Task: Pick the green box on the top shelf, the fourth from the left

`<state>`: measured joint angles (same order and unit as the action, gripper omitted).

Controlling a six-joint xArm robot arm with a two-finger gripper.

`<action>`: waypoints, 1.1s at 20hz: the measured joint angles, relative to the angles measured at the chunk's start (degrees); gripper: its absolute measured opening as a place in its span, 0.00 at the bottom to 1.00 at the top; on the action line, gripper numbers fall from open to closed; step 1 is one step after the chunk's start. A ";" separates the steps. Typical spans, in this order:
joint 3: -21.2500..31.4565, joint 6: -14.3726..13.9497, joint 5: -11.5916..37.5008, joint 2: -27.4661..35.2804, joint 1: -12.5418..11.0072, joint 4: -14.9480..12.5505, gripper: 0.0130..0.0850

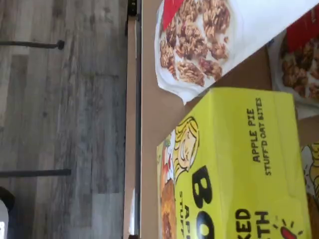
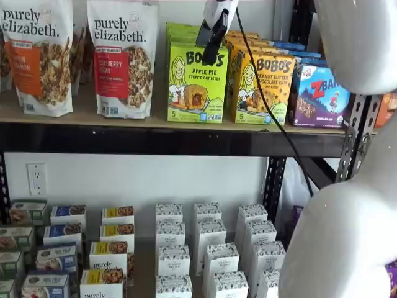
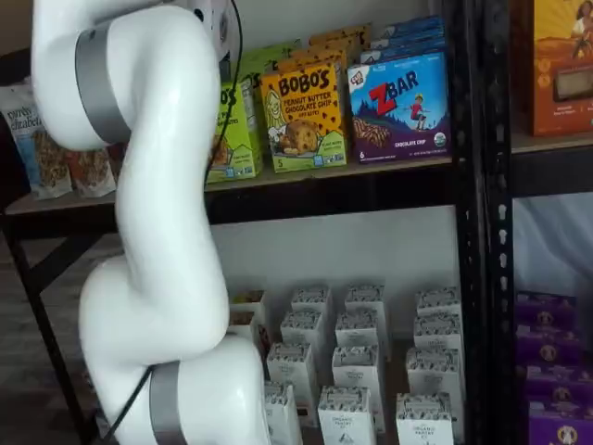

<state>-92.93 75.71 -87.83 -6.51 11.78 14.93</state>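
The green box (image 2: 197, 84), a lime Bobo's Apple Pie box, stands upright on the top shelf (image 2: 93, 113) between a granola pouch and a yellow-orange Bobo's box. My gripper (image 2: 209, 57) hangs from the view's upper edge, its black fingers seen side-on just in front of the box's upper right corner, with nothing in them. In the wrist view the green box (image 1: 239, 164) lies close below on the tan board (image 1: 149, 124). In a shelf view my white arm covers part of the gripper and the left part of the green box (image 3: 236, 130).
Two Purely Elizabeth pouches (image 2: 124, 59) stand left of the green box; the peanut butter Bobo's box (image 2: 263, 87) and a ZBar box (image 2: 319, 93) stand right of it. Small white boxes (image 2: 205, 248) fill the lower shelf. A black upright (image 3: 473, 185) bounds the rack.
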 joint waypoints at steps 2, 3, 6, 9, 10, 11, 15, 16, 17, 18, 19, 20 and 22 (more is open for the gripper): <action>-0.37 0.03 -0.45 0.49 0.02 -0.12 1.00; -0.51 0.06 -0.64 0.72 0.02 -0.15 1.00; -0.62 0.09 -0.76 1.11 0.10 -0.32 1.00; -0.08 0.08 0.00 1.09 0.25 -0.49 1.00; 0.11 0.08 0.32 1.06 0.28 -0.51 1.00; 0.20 0.08 0.51 1.07 0.29 -0.45 1.00; 0.18 0.07 0.88 1.43 0.41 -0.66 1.00; 0.05 0.07 0.80 1.58 0.44 -0.85 1.00; -0.12 0.08 0.62 1.75 0.44 -0.92 1.00; -0.29 0.12 0.45 1.92 0.40 -0.99 1.00; -0.42 0.15 0.34 2.05 0.37 -1.07 1.00; -0.57 0.16 0.23 2.19 0.38 -1.25 1.00; -0.92 0.14 -0.03 2.52 0.43 -1.55 1.00</action>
<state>-93.86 75.85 -87.86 -3.99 12.21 13.38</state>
